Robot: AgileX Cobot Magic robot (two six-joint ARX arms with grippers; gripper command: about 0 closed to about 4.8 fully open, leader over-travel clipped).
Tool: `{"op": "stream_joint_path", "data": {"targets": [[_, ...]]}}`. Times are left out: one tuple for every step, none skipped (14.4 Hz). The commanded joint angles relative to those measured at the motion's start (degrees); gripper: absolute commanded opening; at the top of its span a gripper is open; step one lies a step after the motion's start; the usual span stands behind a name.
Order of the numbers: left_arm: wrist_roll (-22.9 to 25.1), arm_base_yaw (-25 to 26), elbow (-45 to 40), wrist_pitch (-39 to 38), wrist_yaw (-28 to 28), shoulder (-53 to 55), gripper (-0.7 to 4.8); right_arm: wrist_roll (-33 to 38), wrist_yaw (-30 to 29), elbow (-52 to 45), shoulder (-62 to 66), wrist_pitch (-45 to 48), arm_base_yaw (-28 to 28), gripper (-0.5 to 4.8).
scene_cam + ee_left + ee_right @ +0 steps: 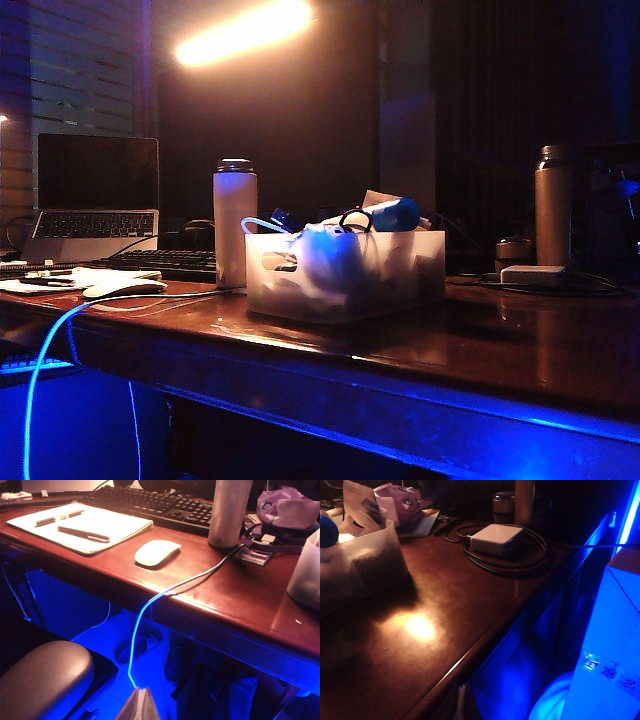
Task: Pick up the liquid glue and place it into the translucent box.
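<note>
The liquid glue point(396, 213), a stubby blue bottle, lies on top of the clutter in the translucent box point(400, 272), which stands mid-table. A pale bluish lump point(325, 262) bulges inside the box's near end. The right wrist view shows the box point(362, 562) with the glue's blue end point(326, 529) at its rim. Neither gripper appears in the exterior view. My left gripper point(141, 700) is held higher than the table top, fingers pressed together and empty. My right gripper point(462, 702) sits low at the table edge, nearly shut, probably on something thin.
A tall white flask point(235, 235) stands left of the box, with a keyboard point(165, 262), mouse point(157, 552), notepad with pens point(82, 522) and laptop point(95, 195) beyond. A white charger with coiled cable point(497, 538) and a metal bottle point(552, 205) stand right. A chair armrest point(45, 677) is near the left gripper.
</note>
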Motion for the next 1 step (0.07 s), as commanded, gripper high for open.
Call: {"op": "stream_joint_path", "data": {"targets": [[0.44,0.00,-0.42,-0.50,0.33,-0.15,-0.02,0.13,0.07,-0.22,-0.07,-0.31,-0.02,-0.05]]}}
